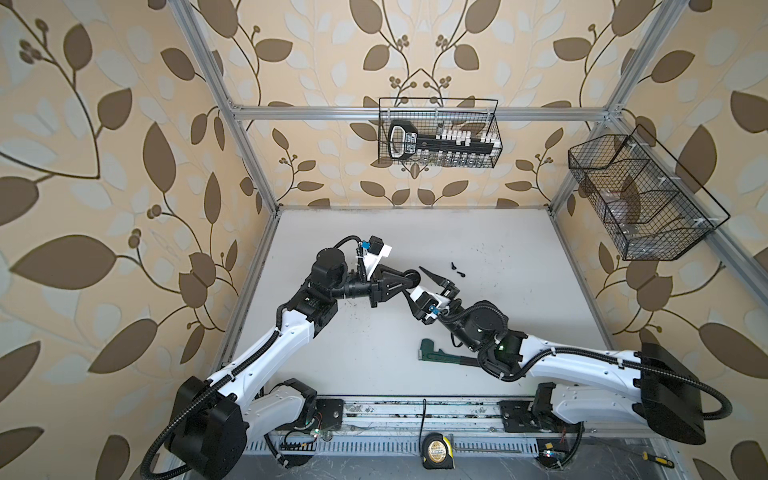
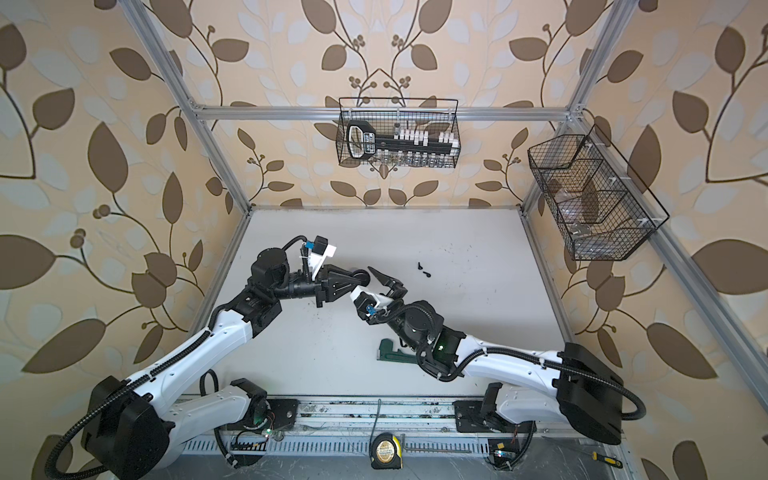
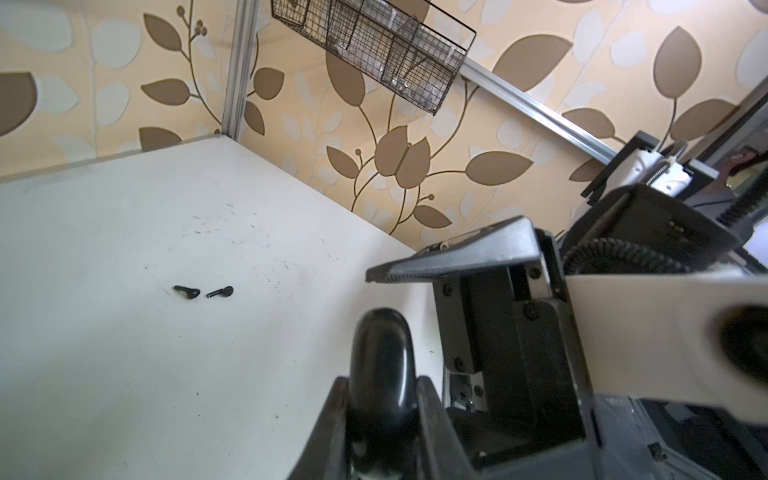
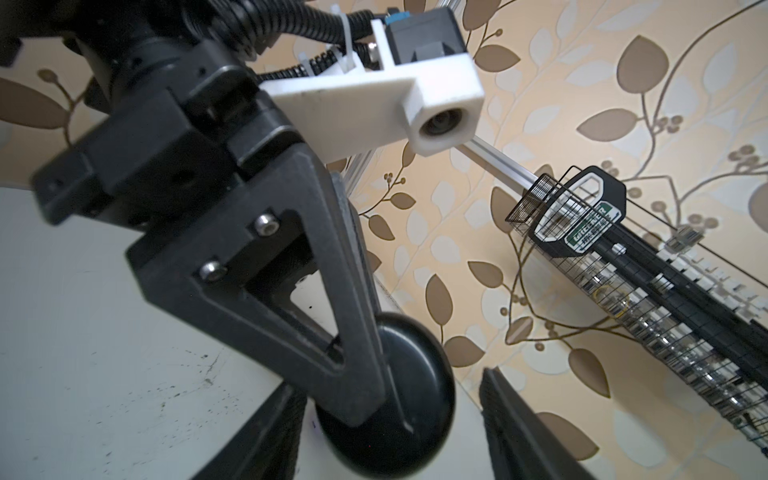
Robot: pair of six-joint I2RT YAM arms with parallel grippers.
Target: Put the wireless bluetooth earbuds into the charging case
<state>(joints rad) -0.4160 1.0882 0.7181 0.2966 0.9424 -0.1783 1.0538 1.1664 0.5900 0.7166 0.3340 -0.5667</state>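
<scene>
Two black earbuds [image 1: 452,264] [image 1: 460,272] lie side by side on the white table, also seen in the left wrist view [image 3: 187,291] [image 3: 220,292]. The black round charging case [image 1: 412,276] [image 3: 382,357] [image 4: 415,395] hangs above the table, held on edge. My left gripper [image 1: 409,277] [image 3: 382,382] is shut on it. My right gripper [image 1: 432,276] [image 4: 386,378] stands open right beside it, its fingers [image 4: 498,395] on either side of the case with gaps between. The earbuds lie a little beyond and to the right of both grippers.
A green pipe wrench [image 1: 440,353] lies on the table under the right arm. A tape measure [image 1: 436,451] and a yellow screwdriver [image 1: 656,459] sit past the front rail. Wire baskets hang on the back wall [image 1: 438,133] and the right wall [image 1: 636,195].
</scene>
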